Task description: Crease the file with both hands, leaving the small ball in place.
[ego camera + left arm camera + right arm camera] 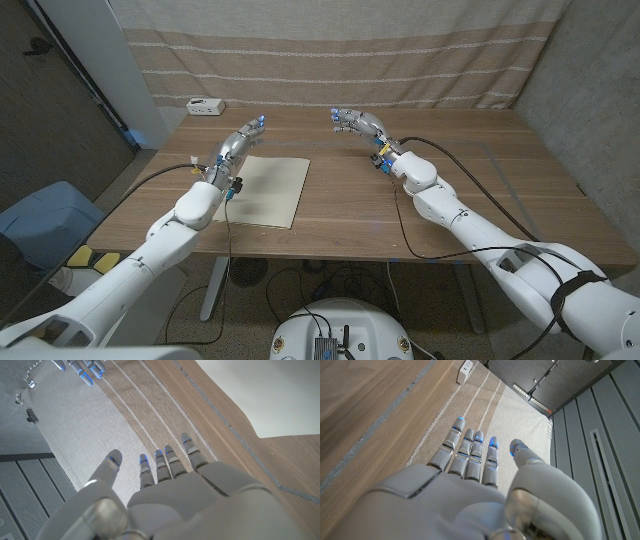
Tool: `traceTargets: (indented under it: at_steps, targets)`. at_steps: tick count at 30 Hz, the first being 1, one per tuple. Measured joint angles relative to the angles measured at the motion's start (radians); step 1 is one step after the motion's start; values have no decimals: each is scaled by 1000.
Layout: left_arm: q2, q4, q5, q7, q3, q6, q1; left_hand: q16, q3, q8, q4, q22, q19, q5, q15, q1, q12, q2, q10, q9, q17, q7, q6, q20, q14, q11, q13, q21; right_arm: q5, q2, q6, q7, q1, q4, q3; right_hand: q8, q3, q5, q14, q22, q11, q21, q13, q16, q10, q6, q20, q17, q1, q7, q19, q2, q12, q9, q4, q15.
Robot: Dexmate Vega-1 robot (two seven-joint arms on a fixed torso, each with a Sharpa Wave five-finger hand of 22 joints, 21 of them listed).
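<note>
A pale beige file (268, 190) lies flat on the left half of the wooden table (470, 190). My left hand (240, 140) hovers just past the file's far left corner with its fingers stretched out and apart, holding nothing. In the left wrist view the left hand (165, 490) points at the striped curtain. My right hand (358, 123) is raised over the far middle of the table, well right of the file, fingers extended and empty. The right wrist view has the right hand (470, 475) reaching toward the curtain too.
A white power strip (205, 105) sits at the table's far left corner, also seen in the right wrist view as the power strip (466, 366). A striped curtain (330, 60) hangs behind the table. A blue seat (45, 220) stands left of the table.
</note>
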Motion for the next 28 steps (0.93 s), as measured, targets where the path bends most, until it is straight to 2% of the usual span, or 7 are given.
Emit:
traceTargets:
  at_steps: [13, 17, 28]
  targets:
    - [-31, 84, -105, -105, -2, -28, -45, 0, -2, 4, 10, 0, -7, -4, 6, -16, 8, 16, 0, -5, 3, 14, -14, -7, -5, 0, 0, 0, 160, 64, 67, 52, -24, 81, 77, 5, -4, 0, 22, 0, 24, 0, 0, 0, 26, 3, 11, -13, -8, 15, 11, -8, 12, 0, -4, 21]
    - [-45, 125, -145, -154, -2, -38, -67, 0, -4, 6, 12, 0, -7, -4, 6, -16, 8, 16, 0, -5, 3, 18, -10, -7, -5, 0, 0, 0, 183, 78, 79, 56, -24, 106, 94, 6, -4, 0, 34, 0, 20, 0, 0, 0, 36, 8, 17, -16, -8, 21, 17, -8, 17, 0, -4, 26]
    - [-75, 237, -199, -243, 7, -64, -123, 0, 0, 7, 16, 0, -7, -4, 6, -16, 8, 16, 0, -5, 3, 22, -6, -7, -5, 0, 0, 0, 180, 98, 106, -14, -50, 97, 111, 9, -3, 0, 39, 0, 22, -5, 0, 0, 38, 14, 16, -24, -13, 26, 17, -13, 17, -2, -13, 31]
